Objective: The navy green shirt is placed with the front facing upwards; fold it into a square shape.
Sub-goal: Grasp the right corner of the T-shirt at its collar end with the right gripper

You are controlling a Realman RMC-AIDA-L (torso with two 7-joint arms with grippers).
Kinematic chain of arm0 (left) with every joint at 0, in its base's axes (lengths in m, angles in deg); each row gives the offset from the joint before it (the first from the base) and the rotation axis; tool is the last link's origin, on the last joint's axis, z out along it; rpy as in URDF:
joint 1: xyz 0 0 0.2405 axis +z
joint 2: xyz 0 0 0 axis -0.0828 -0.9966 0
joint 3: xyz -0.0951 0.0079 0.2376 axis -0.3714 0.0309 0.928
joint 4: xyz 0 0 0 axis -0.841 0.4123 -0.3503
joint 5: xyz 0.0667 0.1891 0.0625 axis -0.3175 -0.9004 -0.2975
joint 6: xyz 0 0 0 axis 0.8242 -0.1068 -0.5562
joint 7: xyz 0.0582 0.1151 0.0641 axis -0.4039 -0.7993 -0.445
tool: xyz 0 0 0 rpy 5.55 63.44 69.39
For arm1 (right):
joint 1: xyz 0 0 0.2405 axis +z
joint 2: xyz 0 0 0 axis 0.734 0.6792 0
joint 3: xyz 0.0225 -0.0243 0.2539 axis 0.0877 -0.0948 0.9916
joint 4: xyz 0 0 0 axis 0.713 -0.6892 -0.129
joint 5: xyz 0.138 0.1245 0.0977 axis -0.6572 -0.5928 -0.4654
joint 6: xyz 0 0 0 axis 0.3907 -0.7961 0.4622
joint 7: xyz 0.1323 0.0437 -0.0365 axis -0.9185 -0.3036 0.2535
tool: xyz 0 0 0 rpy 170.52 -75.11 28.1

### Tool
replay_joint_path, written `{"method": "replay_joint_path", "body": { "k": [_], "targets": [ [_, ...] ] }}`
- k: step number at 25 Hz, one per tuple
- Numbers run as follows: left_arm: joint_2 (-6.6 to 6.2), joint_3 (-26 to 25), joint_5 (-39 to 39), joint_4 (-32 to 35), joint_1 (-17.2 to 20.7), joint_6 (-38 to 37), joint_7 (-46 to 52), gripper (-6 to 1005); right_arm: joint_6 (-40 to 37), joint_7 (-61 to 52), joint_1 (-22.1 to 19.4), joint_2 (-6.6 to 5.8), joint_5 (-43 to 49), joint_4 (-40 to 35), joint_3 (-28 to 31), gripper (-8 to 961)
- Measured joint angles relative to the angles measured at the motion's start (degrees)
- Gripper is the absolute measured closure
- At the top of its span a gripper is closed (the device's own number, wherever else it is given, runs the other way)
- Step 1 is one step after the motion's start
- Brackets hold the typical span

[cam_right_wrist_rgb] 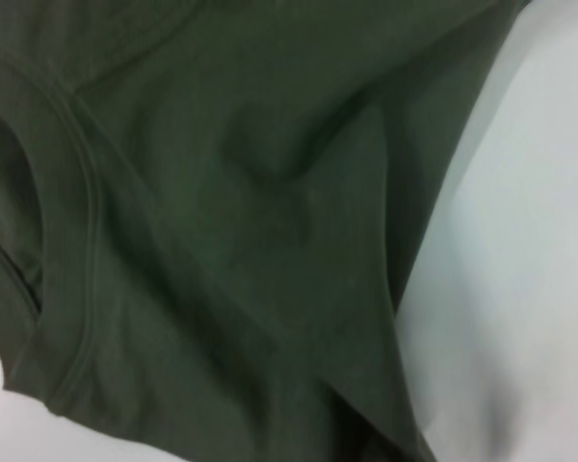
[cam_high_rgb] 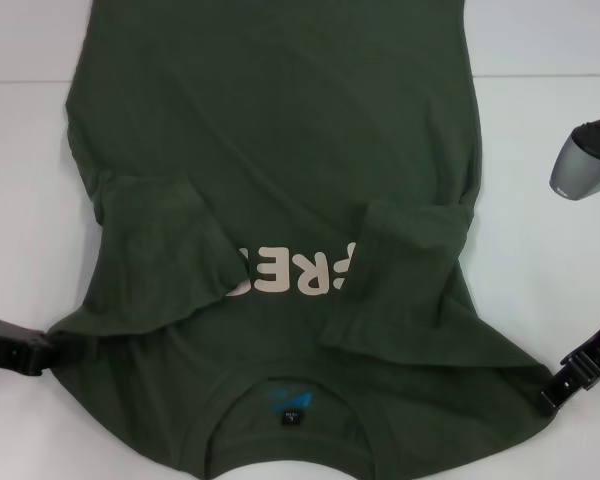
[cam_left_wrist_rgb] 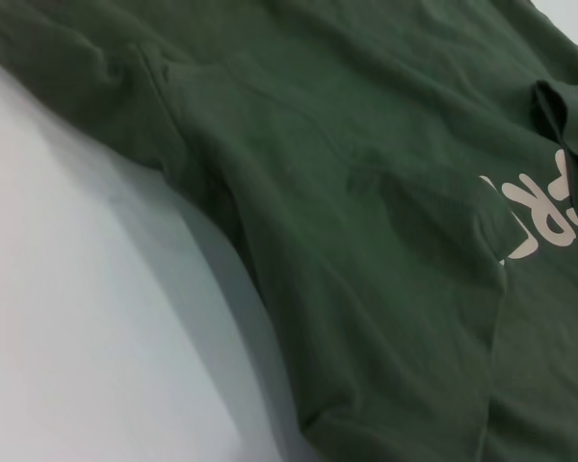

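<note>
The shirt lies lengthwise on the table, collar toward the robot, sleeves folded inward. The left gripper and right gripper each pinch a shoulder corner, shirt between them.

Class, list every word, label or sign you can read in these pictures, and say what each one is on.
"REE": upside-down cream letters on the shirt front, both ends covered by the folded-in sleeves.
Neck label: a blue mark; its small print is too tiny to read.
Nothing else carries text.
</note>
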Motion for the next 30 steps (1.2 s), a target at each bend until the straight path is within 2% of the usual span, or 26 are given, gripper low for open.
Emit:
{"method": "replay_joint_path", "body": {
  "k": [3, 14, 19, 24, 27, 30],
  "targets": [
    [0.02, 0.0, 0.0, 0.0, -0.1, 0.1, 0.0, 962, 1.2, 0.3, 0.0, 0.0, 0.0, 1.0, 0.0, 228],
    [0.1, 0.0, -0.2, -0.1, -0.6, 0.3, 0.0, 961, 5.2, 1.1, 0.1, 0.0, -1.0, 3.6, 0.2, 272],
    [0.17, 0.0, -0.2, -0.1, -0.7, 0.3, 0.0, 962, 9.0, 2.4, -0.8, -0.04, -4.6, 3.4, 0.6, 292],
    [0.07, 0.0, -0.2, -0.1, -0.7, 0.3, 0.3, 961, 8.8, 3.5, -1.1, -0.05, -6.1, 4.3, 0.8, 523],
    [-0.03, 0.0, 0.0, -0.1, -0.8, 0.4, 0.6, 961, 7.7, 3.4, -0.9, 0.09, -6.1, 4.2, 0.1, 723],
    [-0.07, 0.0, 0.0, -0.2, -1.0, 0.4, 0.6, 961, 7.4, 2.7, -0.8, 0.15, -5.9, 4.2, -1.4, 789]
  ]
}}
